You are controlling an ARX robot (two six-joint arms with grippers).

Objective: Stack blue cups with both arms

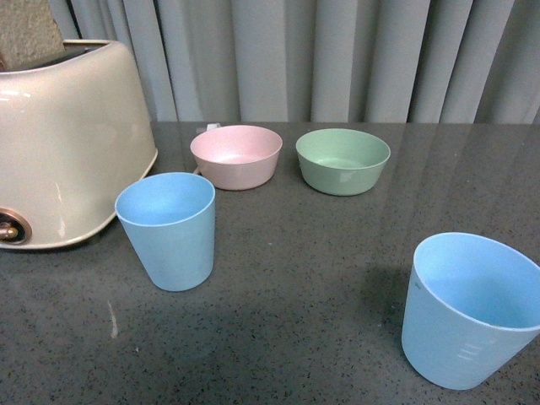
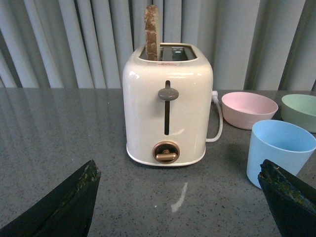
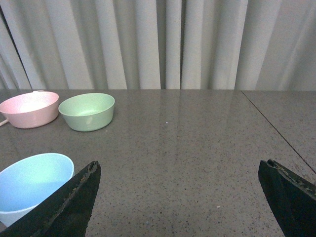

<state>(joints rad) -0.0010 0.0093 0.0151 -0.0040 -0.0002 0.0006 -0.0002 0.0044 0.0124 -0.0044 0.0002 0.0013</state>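
A dark grey, speckled desk with a glossy, stone-like top carried five things, all upright. At the far left stood a cream toaster. Near it, toward the middle, a light blue cup stood mouth up and looked empty. Behind that cup, toward the back of the desk, a pink bowl and a green bowl sat side by side, close but apart, the pink one on the left. A second light blue cup, with faint raised lines on its side, stood at the near right, well apart from the first. A small white smear marked the desk in front of the toaster. A thin seam crossed the right part.
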